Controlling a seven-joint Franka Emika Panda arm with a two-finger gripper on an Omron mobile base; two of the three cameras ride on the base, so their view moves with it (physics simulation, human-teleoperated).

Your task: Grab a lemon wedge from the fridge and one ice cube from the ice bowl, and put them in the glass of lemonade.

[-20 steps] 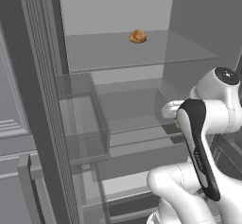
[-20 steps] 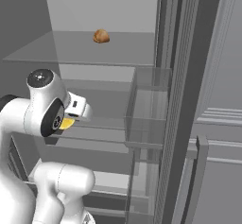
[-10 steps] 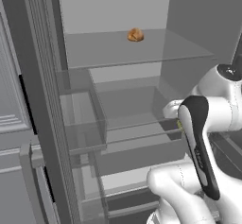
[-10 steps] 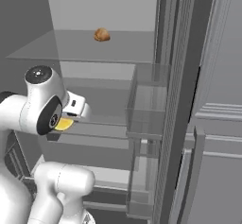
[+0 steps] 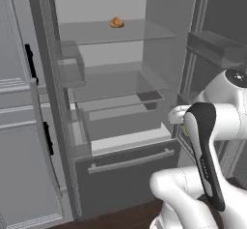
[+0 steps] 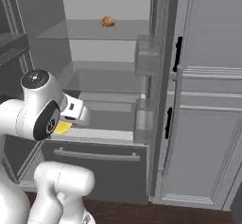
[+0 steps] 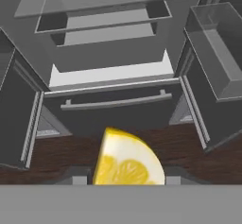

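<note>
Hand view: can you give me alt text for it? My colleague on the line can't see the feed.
A bright yellow lemon wedge sits between the fingers at the bottom of the picture, cut face toward the camera. Beyond it stands the open fridge: clear shelves above, the closed bottom drawer with its bar handle below, dark wood floor in front.

A small orange-brown item [image 5: 116,22], perhaps food, on the top shelf [image 5: 144,32].

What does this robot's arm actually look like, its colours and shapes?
The arm is made of smooth, rounded glossy white shells, like fat tubes joined end to end. Where the segments meet there are dark bands and round dark caps; one long black strip runs down a link. No loose cables show. The gripper ends in small grey finger tips.
</note>
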